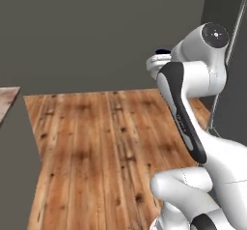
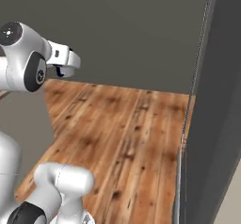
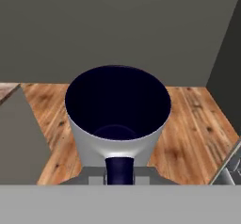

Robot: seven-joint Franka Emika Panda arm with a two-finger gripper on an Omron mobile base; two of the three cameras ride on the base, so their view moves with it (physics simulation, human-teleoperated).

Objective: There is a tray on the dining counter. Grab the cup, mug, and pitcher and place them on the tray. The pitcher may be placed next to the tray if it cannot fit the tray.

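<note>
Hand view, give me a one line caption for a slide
Gripper shut on the dark handle of the grey mug, carried above a wooden floor.

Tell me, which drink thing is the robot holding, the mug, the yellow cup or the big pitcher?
The mug: grey outside, dark inside, its dark handle pinched in the gripper.

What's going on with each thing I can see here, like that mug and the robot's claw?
mug: upright, empty with a dark inside, carried in the air above the wooden floor, handle toward the hand.
gripper: shut on the mug's dark handle.
wooden floor: bare planks below the mug.
</note>
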